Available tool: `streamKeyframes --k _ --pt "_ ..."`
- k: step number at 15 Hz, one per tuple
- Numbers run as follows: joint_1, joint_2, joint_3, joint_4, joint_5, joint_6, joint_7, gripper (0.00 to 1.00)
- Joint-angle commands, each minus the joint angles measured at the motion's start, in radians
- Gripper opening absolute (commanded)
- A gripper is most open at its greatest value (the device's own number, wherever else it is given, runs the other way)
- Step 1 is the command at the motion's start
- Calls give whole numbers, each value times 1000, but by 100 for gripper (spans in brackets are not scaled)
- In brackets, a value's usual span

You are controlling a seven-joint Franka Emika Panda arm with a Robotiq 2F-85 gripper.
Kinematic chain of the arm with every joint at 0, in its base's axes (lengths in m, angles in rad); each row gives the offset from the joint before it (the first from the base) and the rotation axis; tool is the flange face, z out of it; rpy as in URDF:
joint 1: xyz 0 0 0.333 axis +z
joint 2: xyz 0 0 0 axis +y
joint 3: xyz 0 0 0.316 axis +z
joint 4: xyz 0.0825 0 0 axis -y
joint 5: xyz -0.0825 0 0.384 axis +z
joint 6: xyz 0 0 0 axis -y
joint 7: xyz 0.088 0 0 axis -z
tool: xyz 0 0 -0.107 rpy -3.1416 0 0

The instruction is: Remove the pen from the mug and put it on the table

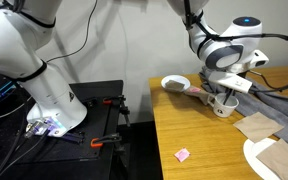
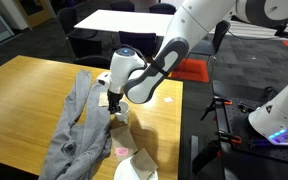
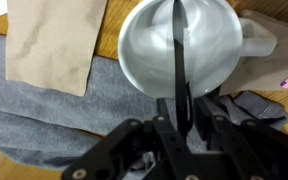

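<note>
Pen [image 3: 175, 55] and gripper [image 3: 185, 105], wrist view. The gripper's 2 dark fingers are drawn in to a narrow gap and are still closing around the pen's upper end. The pen's lower part lies within the opening of the mug [image 3: 219, 55], so it is not yet clear of the rim; whether its tip rests on the bottom cannot be told. The pen is a thin, straight, dark stick, probably smooth and slippery. The mug is white, round and glossy, with 1 side handle. It stands on the light wooden worktop [image 3: 106, 30], just beside a crumpled grey cloth [image 3: 44, 120] and near a flat sheet of brown paper [image 3: 54, 45].

Risks, as judged:
- A slanted lift could drag the tip against the wall and tip the light mug.
- So slim a hold could let the pen swivel or slip.
- Released over the cloth, the pen might roll into a fold rather than onto bare wood.
</note>
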Motion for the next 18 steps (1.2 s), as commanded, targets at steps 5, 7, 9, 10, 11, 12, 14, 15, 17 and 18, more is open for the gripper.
streamKeyframes --k 5,7,9,10,11,12,14,15,17,18 --pt "14 -55 -7 -59 -36 73 57 4" --pt "26 -97 -18 -106 -46 111 88 4" --pt "32 -154 -26 -165 -58 140 135 4" --pt "38 -190 -36 -200 -65 148 168 4" --pt "29 -222 -27 -230 -72 153 184 4" --pt "35 -264 -35 -270 -77 161 212 4" --pt "45 -338 -50 -331 -83 157 249 4" --pt "56 -381 -64 -368 -87 158 268 4" --pt "68 -457 -79 -428 -93 137 286 4" --pt "63 -490 -74 -452 -93 117 282 4"
